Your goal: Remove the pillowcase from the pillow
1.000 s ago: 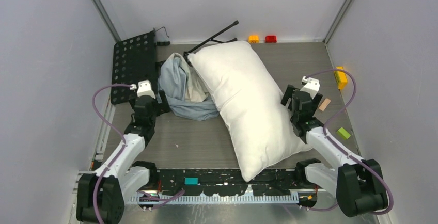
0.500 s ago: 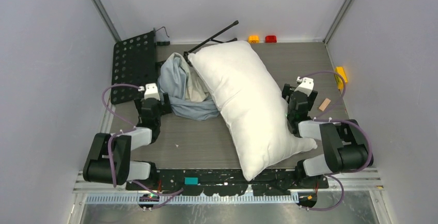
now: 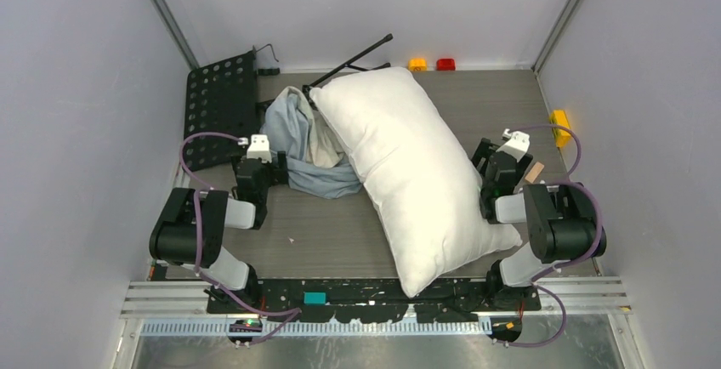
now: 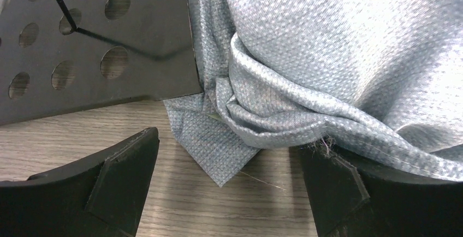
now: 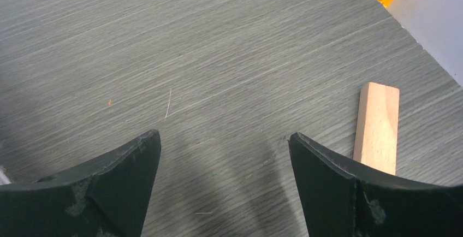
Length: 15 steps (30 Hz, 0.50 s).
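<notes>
While the pillowcase (image 3: 299, 141) lies crumpled against the bare pillow (image 3: 408, 169), left gripper (image 4: 226, 149) spread apart at its edge, right gripper (image 5: 223, 136) spread apart over table (image 5: 218, 40)

The left arm (image 3: 191, 233) has folded up: its elbow, stretched toward the lower left corner of the overhead frame a second ago, now bunches at left centre. The left gripper (image 3: 274, 170) has slid slightly right, toward the pillowcase (image 3: 293, 144). The right arm (image 3: 557, 229) has folded likewise, its elbow rising from the lower right corner to right centre.
</notes>
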Available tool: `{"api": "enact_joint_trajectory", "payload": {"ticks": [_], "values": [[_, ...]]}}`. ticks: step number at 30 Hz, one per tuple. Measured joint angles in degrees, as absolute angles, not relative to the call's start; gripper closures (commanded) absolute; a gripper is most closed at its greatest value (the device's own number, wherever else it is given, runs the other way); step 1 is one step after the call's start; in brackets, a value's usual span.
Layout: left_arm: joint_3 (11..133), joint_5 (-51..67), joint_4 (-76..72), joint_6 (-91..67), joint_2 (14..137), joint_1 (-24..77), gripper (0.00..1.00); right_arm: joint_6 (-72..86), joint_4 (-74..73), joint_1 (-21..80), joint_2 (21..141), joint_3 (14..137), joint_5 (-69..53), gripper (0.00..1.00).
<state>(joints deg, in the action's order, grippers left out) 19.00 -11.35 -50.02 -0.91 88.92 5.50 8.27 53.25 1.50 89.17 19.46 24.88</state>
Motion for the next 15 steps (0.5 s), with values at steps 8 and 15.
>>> {"api": "enact_joint_trajectory", "payload": {"ticks": [8, 15], "values": [[19.03, -11.35, -50.52, -0.82, 88.92, 5.50, 0.00, 8.99, 53.74, 1.45, 89.19, 19.42, 24.05, 0.07], [19.09, -11.35, -50.52, -0.80, 88.92, 5.50, 0.00, 8.99, 53.91, 1.45, 89.19, 19.42, 23.83, 0.07]]}}
